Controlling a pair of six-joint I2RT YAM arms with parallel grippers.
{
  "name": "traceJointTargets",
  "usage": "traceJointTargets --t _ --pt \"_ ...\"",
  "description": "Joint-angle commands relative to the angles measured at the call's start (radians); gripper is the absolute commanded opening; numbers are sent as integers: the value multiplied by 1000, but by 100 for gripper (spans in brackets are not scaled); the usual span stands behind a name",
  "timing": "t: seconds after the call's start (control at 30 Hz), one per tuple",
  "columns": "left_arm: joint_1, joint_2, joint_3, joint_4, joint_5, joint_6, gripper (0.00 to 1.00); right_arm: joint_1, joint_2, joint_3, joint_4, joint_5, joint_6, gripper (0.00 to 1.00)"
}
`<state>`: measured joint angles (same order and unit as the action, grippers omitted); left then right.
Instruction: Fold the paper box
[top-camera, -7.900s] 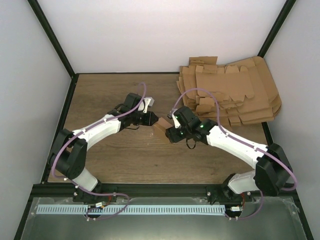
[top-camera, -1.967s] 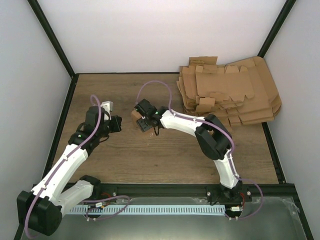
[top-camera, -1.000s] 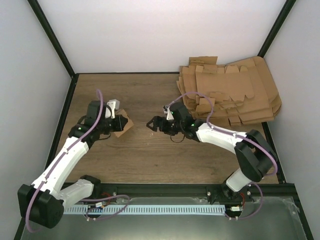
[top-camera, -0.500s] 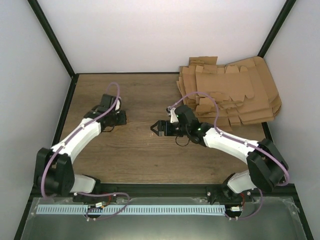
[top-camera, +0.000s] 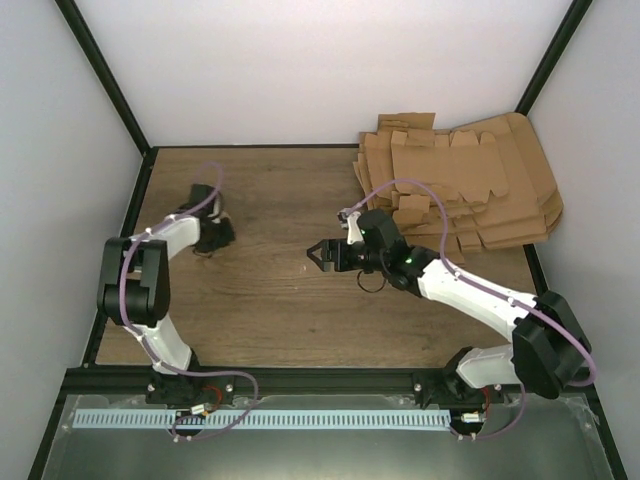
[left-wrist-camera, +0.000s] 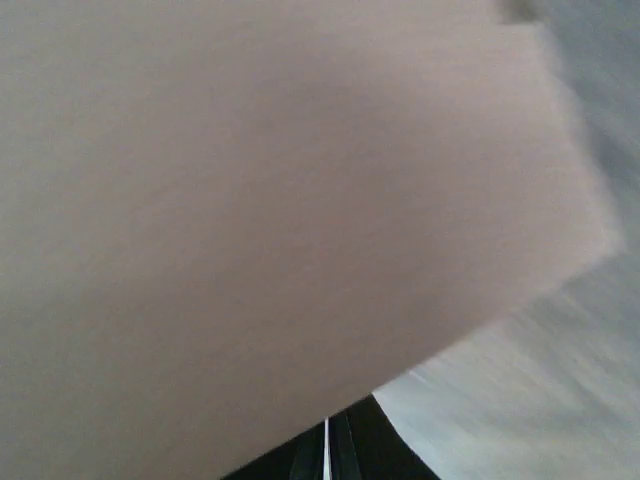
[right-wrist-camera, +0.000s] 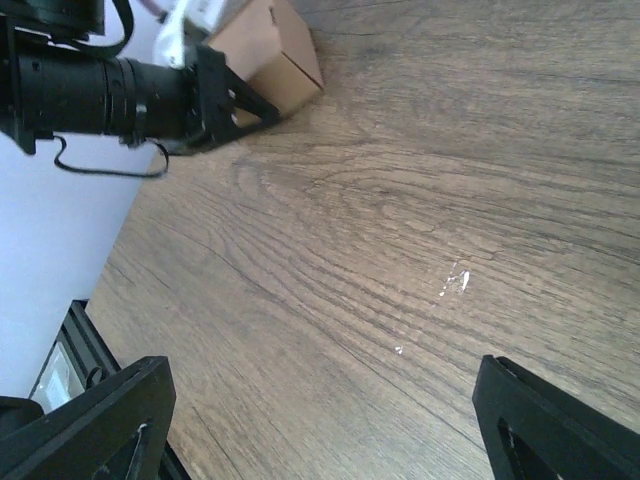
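The paper box, a small folded brown carton, lies on the wooden table at the far left. My left gripper is shut, its black fingers lying against the box's near edge; from above, the left gripper covers most of the box. In the left wrist view a blurred brownish surface fills the frame above the closed left gripper. My right gripper hovers open over bare wood at mid-table, well apart from the box. In its own view, nothing lies between the jaws of the right gripper.
A pile of flat brown cardboard sheets lies at the back right, beside the right arm. White walls and a black frame close in the table; the left gripper works close to the left edge.
The left arm has folded back and carried its shut gripper leftwards toward the table's edge, and the box went with it. The right gripper has moved slightly to the left and opened wider.
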<state>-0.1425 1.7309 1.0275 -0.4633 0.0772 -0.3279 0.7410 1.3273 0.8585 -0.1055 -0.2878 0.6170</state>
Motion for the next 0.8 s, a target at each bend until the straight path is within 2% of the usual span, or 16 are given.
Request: traceJointTargets --t 0.0,0.07,0.17,0.23,0.3,0.4,0.47,0.5,0.63,0.7,0.77 --pt "143 40 51 146 -113 -148 4 2 -48 17 -40 41 -33 85" --pt "131 39 84 150 -57 -135 9 -2 -75 8 -58 76 -57 86" --pt "99 -121 3 210 -73 -128 34 -60 -135 -37 -61 101 -127 90" --pt "97 -275 -131 305 -77 -125 58 -145 -187 -99 -36 116 -163 96" --pt "91 -425 -256 412 -94 -116 98 -220 -256 -175 10 216 -179 99" --pt "61 -576 -390 566 -133 -72 100 -258 -396 -326 164 487 -195 100" --pt "36 -620 -445 645 -178 -18 100 -263 -463 -444 310 644 -248 100" --pt "28 -632 -466 677 -205 6 100 -268 -490 -497 396 674 -290 100" --pt "22 -651 -566 820 -298 132 100 -321 -527 -630 616 722 -423 100" --pt "21 -641 -624 920 -354 186 100 -395 -516 -675 695 636 -470 100" --pt "22 -598 -676 1044 -399 236 100 -479 -485 -671 722 482 -495 100"
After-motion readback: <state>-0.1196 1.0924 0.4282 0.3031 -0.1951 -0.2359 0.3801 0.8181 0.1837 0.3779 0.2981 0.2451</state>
